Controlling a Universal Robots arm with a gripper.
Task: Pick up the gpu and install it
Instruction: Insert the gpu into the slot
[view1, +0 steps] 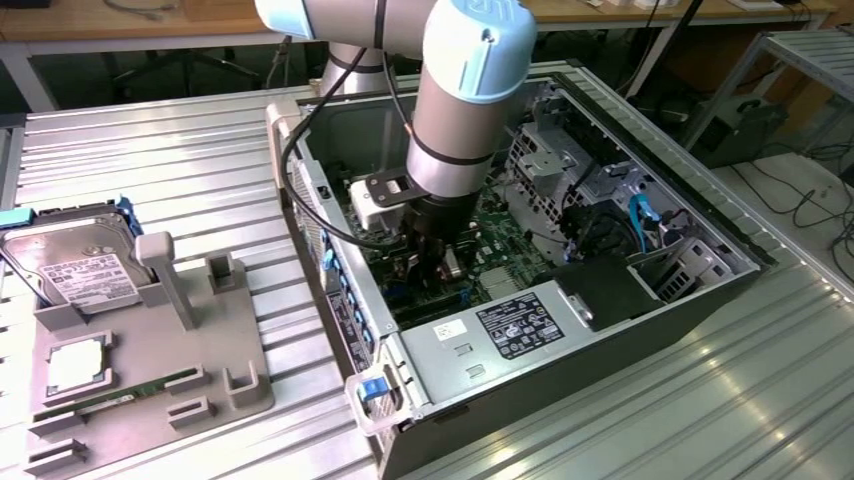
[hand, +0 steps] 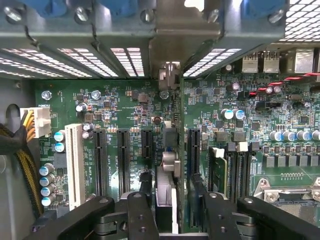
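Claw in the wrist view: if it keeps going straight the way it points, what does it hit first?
Probably the gpu, standing edge-on between the claw's fingers, over the green motherboard. Whether it is fully seated can't be judged.

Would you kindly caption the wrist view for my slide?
Gripper fingers straddle the upright gpu seated on the green motherboard.
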